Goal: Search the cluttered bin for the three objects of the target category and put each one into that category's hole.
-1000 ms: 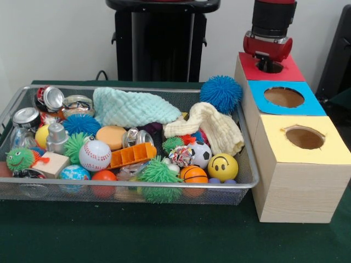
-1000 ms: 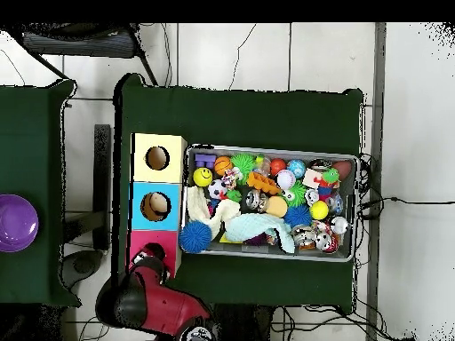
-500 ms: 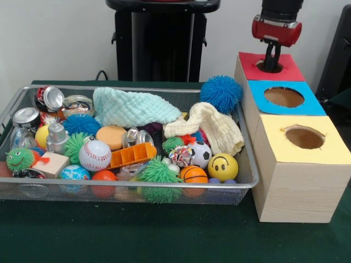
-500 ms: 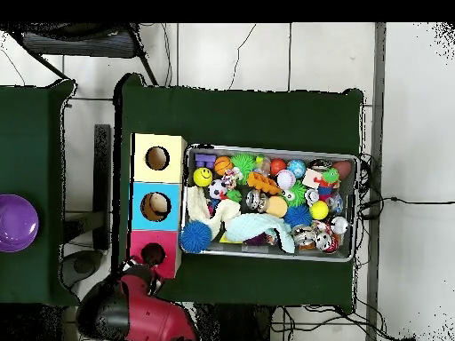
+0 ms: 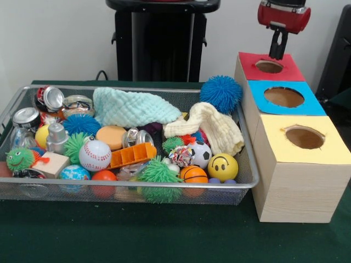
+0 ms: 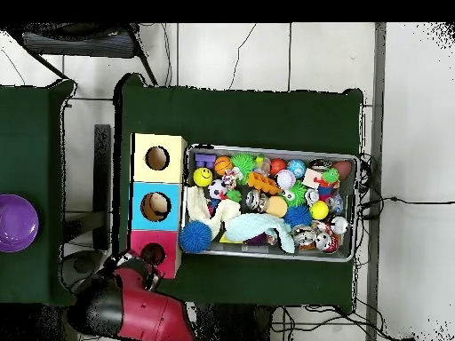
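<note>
1. I've brought the gripper (image 5: 278, 52) up out of the red hole (image 5: 269, 66). A second ago it was down in the opening; now it hangs clear above it, near the top right of the front view.
2. The jaws look pressed together into one narrow black stem with nothing between them, so I read them as closed and empty.
3. My judgement: a drop into the red hole is done, and the next step is to go back over the bin (image 5: 249, 164) to search again.
4. I can't tell the target category from here. The bin sits on the table (image 5: 164, 235) just left of the three-hole box (image 5: 299, 186), and it is crowded.
5. What remains inside: crushed cans (image 5: 48, 98) far left, a mint cloth (image 5: 131, 108) and a cream cloth (image 5: 211, 127) toward the back, a blue spiky ball (image 5: 221, 93) on the far right rim, and a baseball (image 5: 95, 155) and smiley ball (image 5: 222, 167) near the front.
</note>
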Controlling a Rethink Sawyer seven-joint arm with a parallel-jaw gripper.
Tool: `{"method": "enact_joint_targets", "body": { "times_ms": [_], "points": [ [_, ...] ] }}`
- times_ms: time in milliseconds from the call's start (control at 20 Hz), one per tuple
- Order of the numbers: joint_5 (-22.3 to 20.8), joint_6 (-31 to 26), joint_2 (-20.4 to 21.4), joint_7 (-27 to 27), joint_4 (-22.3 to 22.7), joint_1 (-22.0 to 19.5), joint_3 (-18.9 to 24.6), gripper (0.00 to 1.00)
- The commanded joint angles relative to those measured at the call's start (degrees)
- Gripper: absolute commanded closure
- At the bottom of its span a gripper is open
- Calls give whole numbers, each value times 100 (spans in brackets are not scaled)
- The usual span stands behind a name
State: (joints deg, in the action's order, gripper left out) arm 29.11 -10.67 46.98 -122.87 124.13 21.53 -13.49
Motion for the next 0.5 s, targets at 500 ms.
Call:
{"method": "enact_joint_targets", "body": {
  "times_ms": [500],
  "points": [
    [-761, -124, -459, -357, -1593, -148, -700, 100]
  ]
}}
